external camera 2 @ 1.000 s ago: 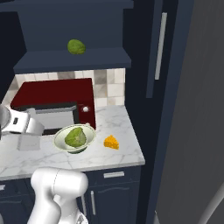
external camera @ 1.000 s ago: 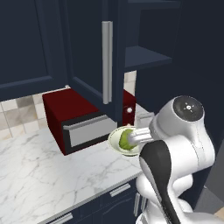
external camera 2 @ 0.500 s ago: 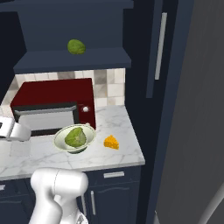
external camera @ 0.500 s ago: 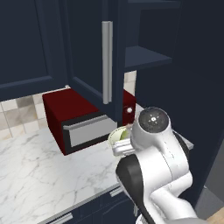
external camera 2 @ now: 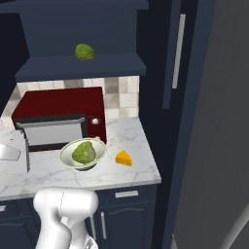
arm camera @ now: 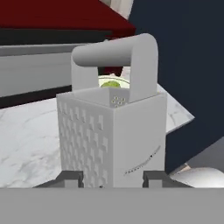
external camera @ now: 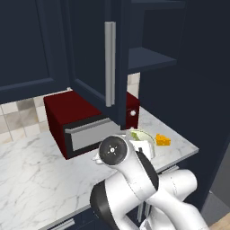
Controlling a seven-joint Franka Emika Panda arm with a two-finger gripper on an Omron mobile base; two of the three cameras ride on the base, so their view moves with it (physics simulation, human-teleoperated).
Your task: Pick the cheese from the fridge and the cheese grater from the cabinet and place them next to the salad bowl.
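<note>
While the cheese (external camera 2: 123, 158) already lies on the marble bench (external camera 2: 136, 141) just beside the salad bowl (external camera 2: 82, 154), the cheese grater (arm camera: 113, 135) stands upright between the jaws, which appear clamped on its lower walls; stiff, light and slick metal, it looks best held low across its flat faces

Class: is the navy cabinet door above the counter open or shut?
Open: the cabinet door swings outward, exposing a shelf holding a loose green lump.
</note>
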